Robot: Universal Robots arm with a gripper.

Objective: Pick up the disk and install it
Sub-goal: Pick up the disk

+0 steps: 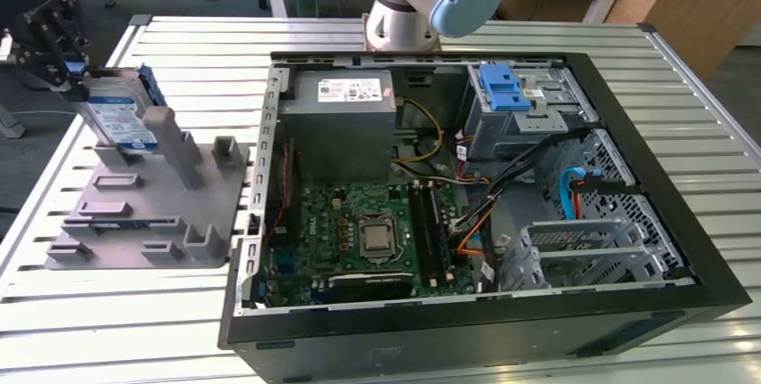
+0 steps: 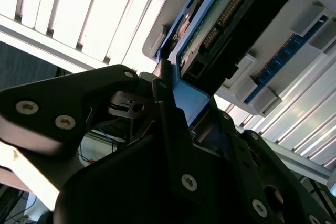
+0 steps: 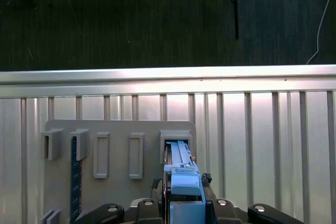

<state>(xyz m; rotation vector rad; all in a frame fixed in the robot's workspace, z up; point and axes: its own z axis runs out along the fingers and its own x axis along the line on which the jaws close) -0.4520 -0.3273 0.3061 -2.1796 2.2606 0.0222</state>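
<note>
One disk stood upright in the grey rack on the counter, its blue frame clamped by the end effector (likely stiff, weighty, shock-sensitive; frame edges suit gripping).

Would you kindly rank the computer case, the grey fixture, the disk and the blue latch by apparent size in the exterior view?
Largest to smallest:
1. computer case
2. grey fixture
3. disk, its lower part hidden in the fixture
4. blue latch
</note>
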